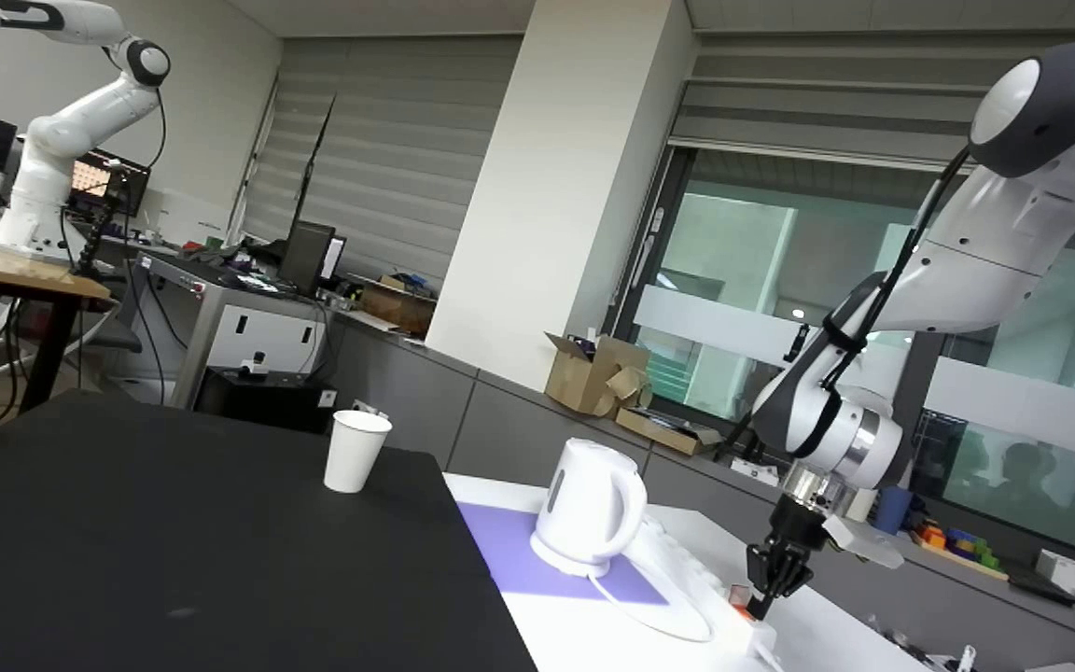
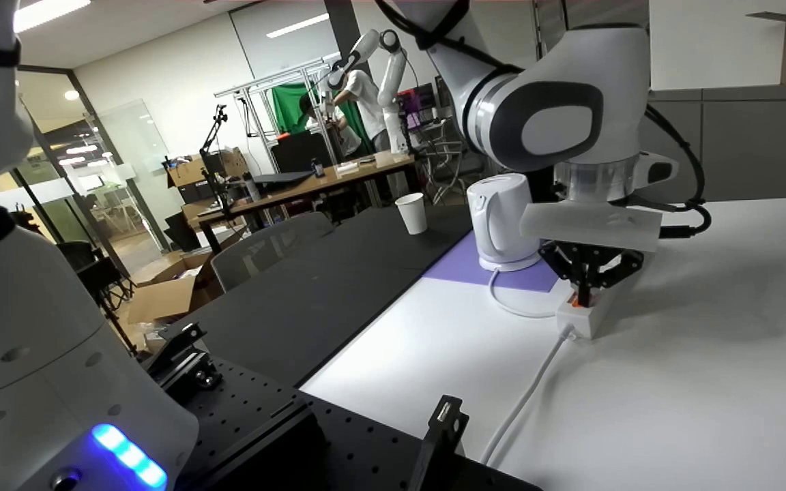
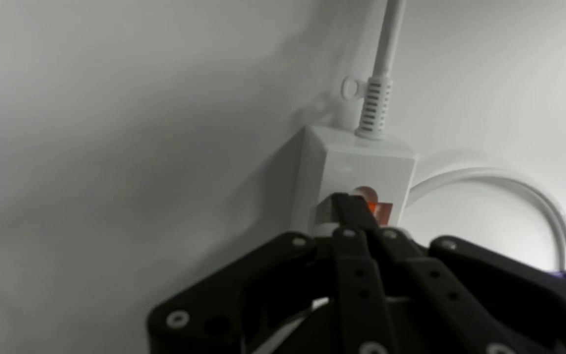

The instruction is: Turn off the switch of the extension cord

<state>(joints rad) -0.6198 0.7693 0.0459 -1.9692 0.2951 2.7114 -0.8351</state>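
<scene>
The extension cord is a white power strip (image 1: 758,638) on the white table; its cord end also shows in an exterior view (image 2: 576,322) and the wrist view (image 3: 361,169). An orange-red switch (image 3: 383,212) sits near that end, partly lit orange, and shows as an orange patch in both exterior views. My gripper (image 3: 352,199) is shut with its fingertips together and nothing between them. It points down at the switch, with the tips over or against it, and covers part of it. In both exterior views the gripper (image 1: 758,609) (image 2: 583,301) stands over the strip's end. Contact cannot be told for certain.
A white jug (image 1: 584,509) (image 2: 502,221) stands on a purple mat (image 1: 500,541) beside the strip. Its white cable (image 3: 548,196) loops to the strip. The strip's own cord (image 2: 526,402) runs off its end. A paper cup (image 1: 356,453) stands on the black table.
</scene>
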